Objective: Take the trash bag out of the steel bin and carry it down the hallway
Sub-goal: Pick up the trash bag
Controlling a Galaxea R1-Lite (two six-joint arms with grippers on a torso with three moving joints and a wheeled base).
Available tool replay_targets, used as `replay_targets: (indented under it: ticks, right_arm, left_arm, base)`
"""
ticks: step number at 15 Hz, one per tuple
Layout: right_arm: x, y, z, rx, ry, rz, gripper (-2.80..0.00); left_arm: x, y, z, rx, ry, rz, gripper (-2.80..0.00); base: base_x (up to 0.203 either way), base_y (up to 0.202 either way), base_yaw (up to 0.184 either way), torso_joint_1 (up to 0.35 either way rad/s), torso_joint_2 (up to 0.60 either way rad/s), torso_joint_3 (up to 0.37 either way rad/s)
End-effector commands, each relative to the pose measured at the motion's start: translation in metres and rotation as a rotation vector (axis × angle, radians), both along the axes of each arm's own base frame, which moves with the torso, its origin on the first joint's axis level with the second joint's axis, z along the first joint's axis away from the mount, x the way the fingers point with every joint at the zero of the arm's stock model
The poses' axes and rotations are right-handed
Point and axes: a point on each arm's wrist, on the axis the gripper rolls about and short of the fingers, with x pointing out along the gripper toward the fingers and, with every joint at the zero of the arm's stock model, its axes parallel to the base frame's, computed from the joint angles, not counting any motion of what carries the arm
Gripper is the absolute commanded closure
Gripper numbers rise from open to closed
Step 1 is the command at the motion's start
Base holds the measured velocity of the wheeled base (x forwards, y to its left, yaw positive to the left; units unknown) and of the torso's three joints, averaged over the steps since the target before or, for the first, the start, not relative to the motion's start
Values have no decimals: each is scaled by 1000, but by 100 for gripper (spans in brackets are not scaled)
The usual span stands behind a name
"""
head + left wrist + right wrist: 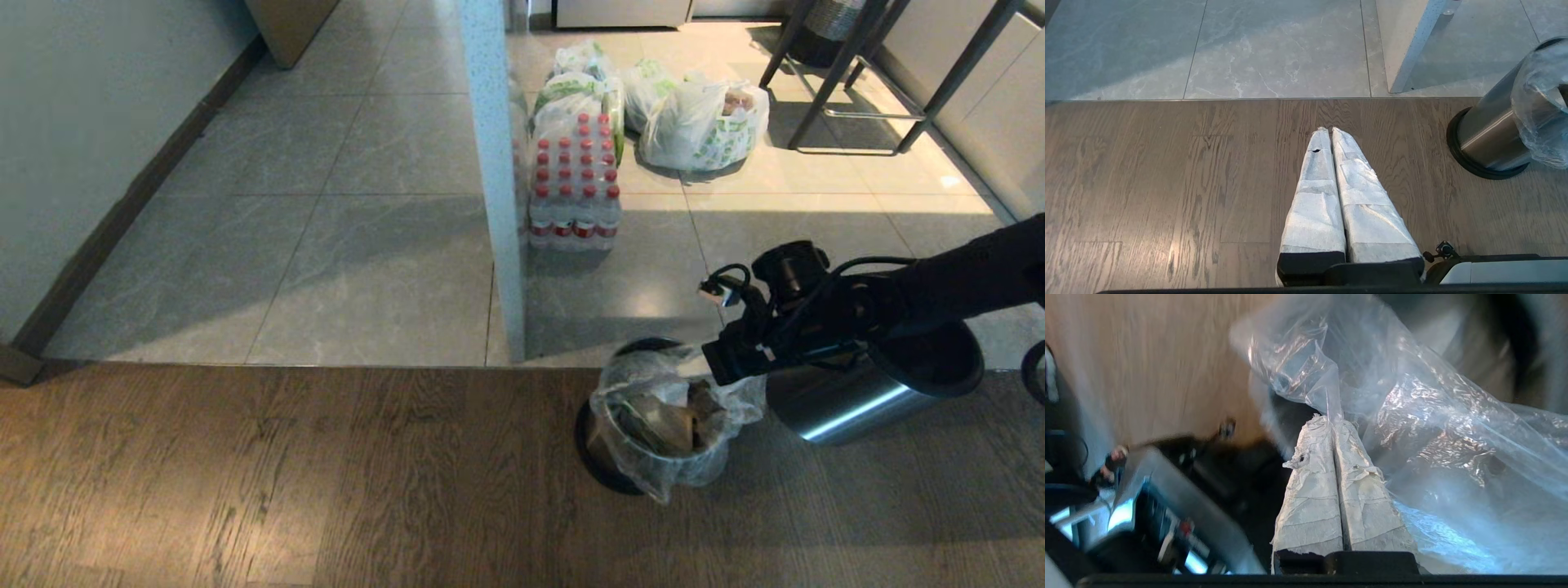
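Head view: right tool [718,371] pinching the rim of the crinkly clear trash bag [665,416], brown cardboard showing inside, seated in the steel bin [653,465]. Left tool [1329,130] pressed together beside the bin.

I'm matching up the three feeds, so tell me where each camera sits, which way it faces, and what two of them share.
Head: high on the robot, facing forward and down at the wood floor, tiles, two steel bins and the trash bag; the right arm shows.
Left wrist: behind the shut left gripper, low over the wood floor, facing the tiles; its taped fingers show.
Right wrist: behind the right gripper, shut on the trash bag.
Shared: the head and left wrist views both show the steel bin holding the bag.
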Motion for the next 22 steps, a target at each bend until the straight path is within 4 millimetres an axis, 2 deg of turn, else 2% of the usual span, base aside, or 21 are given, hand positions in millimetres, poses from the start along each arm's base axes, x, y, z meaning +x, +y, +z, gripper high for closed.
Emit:
replay_targets:
  ticks: [1,4,7,10,11,16,18,22]
  right_arm:
    - [-16,3,5,-11,12,8,0]
    - [-30,15,-5,-33,38,51,0]
    - [-31,22,-23,-114,61,58,0]
    - [-31,22,-26,-122,66,59,0]
    - [-30,21,-24,-122,54,62,-280]
    - [-32,20,-11,-114,-41,62,-280]
    - [-44,12,-7,-124,-34,50,-280]
    - [-77,-6,-24,-258,71,-29,-280]
  left_arm:
    - [0,0,0,-1,0,0,0]
    - [0,0,0,-1,2,0,0]
    - [0,0,0,-1,2,0,0]
    - [0,0,0,-1,2,0,0]
    - [0,0,0,-1,2,0,0]
    - [0,0,0,-1,2,0,0]
    - [0,0,0,-1,1,0,0]
    - [0,0,0,-1,0,0,0]
  base:
    - [0,0,0,0,0,0]
    - [0,0,0,0,0,0]
    - [0,0,0,0,0,0]
    - [0,0,0,0,0,0]
    - [0,0,0,0,0,0]
    - [0,0,0,0,0,0]
    - [0,0,0,0,0,0]
    - [0,0,0,0,0,0]
